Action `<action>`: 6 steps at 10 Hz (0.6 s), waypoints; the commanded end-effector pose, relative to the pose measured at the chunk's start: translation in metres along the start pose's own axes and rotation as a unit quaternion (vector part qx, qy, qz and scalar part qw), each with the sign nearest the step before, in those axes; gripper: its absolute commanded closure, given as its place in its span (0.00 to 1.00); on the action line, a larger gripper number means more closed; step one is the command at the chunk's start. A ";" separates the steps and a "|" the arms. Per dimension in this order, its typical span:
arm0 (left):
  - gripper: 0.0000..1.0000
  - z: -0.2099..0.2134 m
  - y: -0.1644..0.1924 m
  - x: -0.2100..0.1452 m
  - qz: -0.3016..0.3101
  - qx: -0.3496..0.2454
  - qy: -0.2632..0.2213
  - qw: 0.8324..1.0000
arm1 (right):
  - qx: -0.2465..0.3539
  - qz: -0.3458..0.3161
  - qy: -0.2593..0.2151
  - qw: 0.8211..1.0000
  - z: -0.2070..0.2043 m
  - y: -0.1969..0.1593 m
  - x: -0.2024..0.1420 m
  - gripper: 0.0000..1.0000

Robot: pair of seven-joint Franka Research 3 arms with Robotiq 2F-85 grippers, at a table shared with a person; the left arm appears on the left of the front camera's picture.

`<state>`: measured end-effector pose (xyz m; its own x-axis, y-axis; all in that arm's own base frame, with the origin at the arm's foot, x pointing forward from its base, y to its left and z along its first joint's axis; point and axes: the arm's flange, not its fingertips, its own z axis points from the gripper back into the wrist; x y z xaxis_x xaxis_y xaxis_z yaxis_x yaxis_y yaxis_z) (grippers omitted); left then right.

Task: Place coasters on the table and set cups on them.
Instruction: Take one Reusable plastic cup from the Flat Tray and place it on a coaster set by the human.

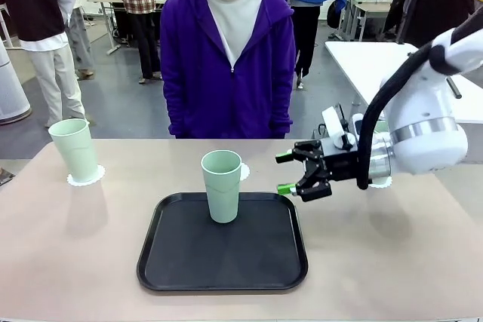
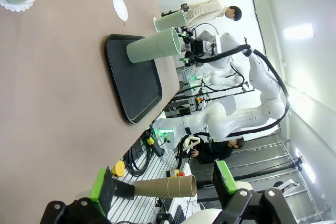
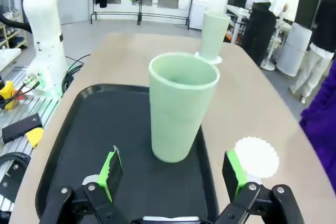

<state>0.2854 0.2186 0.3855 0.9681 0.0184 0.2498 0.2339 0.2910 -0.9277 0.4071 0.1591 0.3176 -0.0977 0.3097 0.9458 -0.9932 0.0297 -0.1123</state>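
**Listener:** While you have the cameras up, where are the cups?

**Operator:** From my front view, one mint-green cup point(image 1: 222, 185) stands upright on the black tray point(image 1: 189, 262), towards its far edge, near the middle of the tan table point(image 1: 75, 246). A second cup point(image 1: 74, 149) stands upright at the table's far left, sitting on a white lacy coaster point(image 1: 93, 177). Through the left wrist camera I can make out a third cup point(image 2: 170, 22) beyond the tray, close to the right arm.

**Listener:** Any other coasters?

**Operator:** Yes. A bare coaster point(image 3: 255, 157) lies flat on the table just beside the tray's far edge; in the front view it is mostly hidden behind the tray cup. Another scalloped white edge point(image 1: 382, 182) peeks out behind the right arm, though I cannot tell what rests on it from that view.

**Listener:** And the grippers?

**Operator:** My right gripper point(image 1: 285, 173) hangs above the tray's right far corner, pointing sideways at the tray cup, near it but apart. Its jaws are spread wide and hold nothing; its own camera shows the cup between the green pads point(image 3: 111, 166), farther off. My left gripper point(image 2: 163, 184) is off the table's edge, jaws wide and empty as well.

**Listener:** Anyone at the table?

**Operator:** A person in a purple hooded jacket point(image 1: 226, 73) stands at the far side, facing me.
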 end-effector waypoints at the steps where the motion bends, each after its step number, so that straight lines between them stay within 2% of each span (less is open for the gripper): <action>1: 0.00 0.002 -0.002 0.000 -0.008 -0.005 -0.006 1.000 | 0.001 0.006 -0.013 1.000 -0.020 0.004 -0.004 0.00; 4: 0.00 0.002 -0.002 0.000 -0.008 -0.005 -0.006 1.000 | 0.004 -0.029 -0.036 0.999 -0.037 0.004 -0.019 0.00; 6: 0.00 0.002 -0.002 0.000 -0.008 -0.005 -0.006 1.000 | 0.006 -0.043 -0.020 0.999 -0.054 -0.001 -0.024 0.00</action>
<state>0.2854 0.2187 0.3855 0.9681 0.0185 0.2498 0.2338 0.2910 -0.9277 0.4029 0.1945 0.2849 -0.0316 0.2656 0.9636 -0.9991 0.0182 -0.0377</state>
